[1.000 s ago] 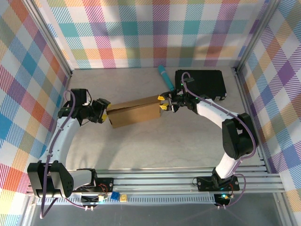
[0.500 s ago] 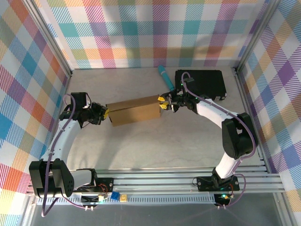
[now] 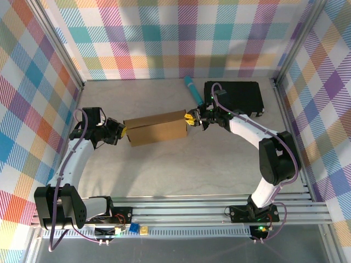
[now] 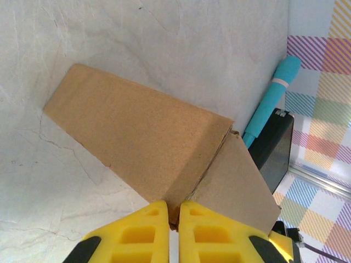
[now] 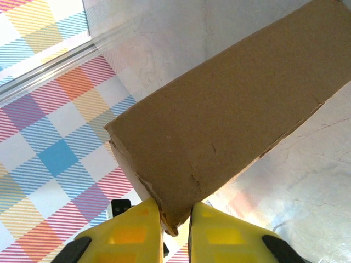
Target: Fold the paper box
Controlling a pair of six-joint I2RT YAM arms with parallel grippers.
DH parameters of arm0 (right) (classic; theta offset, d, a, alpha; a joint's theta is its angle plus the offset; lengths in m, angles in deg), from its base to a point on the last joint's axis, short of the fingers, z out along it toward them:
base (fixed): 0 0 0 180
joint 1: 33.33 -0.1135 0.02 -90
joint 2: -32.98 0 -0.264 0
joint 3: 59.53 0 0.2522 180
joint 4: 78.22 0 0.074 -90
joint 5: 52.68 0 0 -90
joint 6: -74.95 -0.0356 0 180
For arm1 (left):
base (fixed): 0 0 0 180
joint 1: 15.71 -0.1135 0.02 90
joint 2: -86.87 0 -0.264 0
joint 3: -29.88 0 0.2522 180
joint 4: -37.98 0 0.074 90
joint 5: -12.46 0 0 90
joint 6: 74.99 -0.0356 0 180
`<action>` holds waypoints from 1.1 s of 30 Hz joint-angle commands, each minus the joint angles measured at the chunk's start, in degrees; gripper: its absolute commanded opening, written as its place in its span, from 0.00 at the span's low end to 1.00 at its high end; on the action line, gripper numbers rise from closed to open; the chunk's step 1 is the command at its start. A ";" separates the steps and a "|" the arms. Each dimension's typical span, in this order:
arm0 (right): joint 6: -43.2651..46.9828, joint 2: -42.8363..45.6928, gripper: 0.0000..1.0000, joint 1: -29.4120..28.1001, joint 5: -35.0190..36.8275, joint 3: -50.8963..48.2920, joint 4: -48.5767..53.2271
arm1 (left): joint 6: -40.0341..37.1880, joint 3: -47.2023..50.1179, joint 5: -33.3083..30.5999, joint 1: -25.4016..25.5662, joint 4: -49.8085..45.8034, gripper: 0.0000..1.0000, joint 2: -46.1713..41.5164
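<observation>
Top external view: the paper box (image 3: 156, 129) is held above the table (image 3: 164, 170), stretched between the two grippers as a long, flattened brown form. Its left end meets the left gripper (image 3: 123, 131) and its right end meets the right gripper (image 3: 190, 118). The upper panel slopes up toward the right gripper, with a crease running along the box's length.

In the left wrist view, the box (image 4: 142, 142) fans away from the left gripper (image 4: 173, 219). Its near corner is pinched between the yellow fingers (image 4: 137, 238), which are drawn almost together with only the thin cardboard edge between them. Two panels meet at a fold line that starts right at the fingertips.

In the right wrist view, the right gripper (image 5: 175, 219) is likewise clamped on a corner of the box (image 5: 236, 109). The cardboard tip is caught between its yellow fingers (image 5: 219, 235), and the broad panel rises away from them. Small dents mark the edge nearest the fingers.

Beyond the right gripper, toward the back of the table, a teal pen (image 3: 192, 87) lies near the box's far corner. A black case (image 3: 236, 96) sits just beside the pen, behind the right arm's wrist. From the left gripper both show past the box's far end, the pen (image 4: 271, 101) touching the case (image 4: 274, 148). A plaid wall (image 5: 49, 137) stands past the box on the right gripper's far side.
</observation>
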 commanded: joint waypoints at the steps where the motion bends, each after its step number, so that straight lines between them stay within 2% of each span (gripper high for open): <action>1: 4.24 -0.67 0.18 -0.42 2.35 0.12 10.61 | -2.29 1.26 2.02 -0.06 -2.29 0.08 1.13; 6: 9.91 1.96 0.25 -0.39 2.17 1.06 16.82 | -5.02 2.94 2.41 1.00 -6.84 0.12 -0.99; 12: 15.56 7.41 0.25 -0.38 2.54 -3.58 20.77 | -6.23 7.13 1.01 2.98 -10.83 0.18 -6.44; 16: 21.19 10.71 0.28 -0.42 3.30 -7.80 24.15 | -4.50 12.64 1.05 5.27 -9.02 0.21 -9.10; 20: 24.10 12.49 0.33 -0.27 4.29 -13.87 24.57 | -1.70 18.53 1.20 7.86 -4.33 0.29 -9.76; 23: 25.57 11.62 0.42 0.17 5.28 -15.75 23.59 | -1.76 20.73 1.66 8.15 -0.37 0.35 -6.91; 26: 28.46 11.76 0.51 0.46 7.65 -13.11 27.24 | -3.21 18.24 1.57 8.20 -0.55 0.37 -4.24; 28: 30.80 13.78 0.57 0.55 11.12 -10.30 30.86 | -4.58 14.19 -0.70 8.21 -4.21 0.43 -5.38; 31: 34.15 19.61 0.69 0.97 18.87 -6.68 34.59 | -8.51 5.08 -7.30 8.20 -11.94 0.57 -8.39; 32: 35.28 21.74 0.98 1.25 22.09 -5.43 35.76 | -9.81 1.90 -9.74 8.15 -14.28 0.65 -8.92; 33: 36.57 24.05 0.99 1.46 25.71 -4.30 36.89 | -11.37 -1.26 -12.35 8.15 -16.33 0.82 -9.46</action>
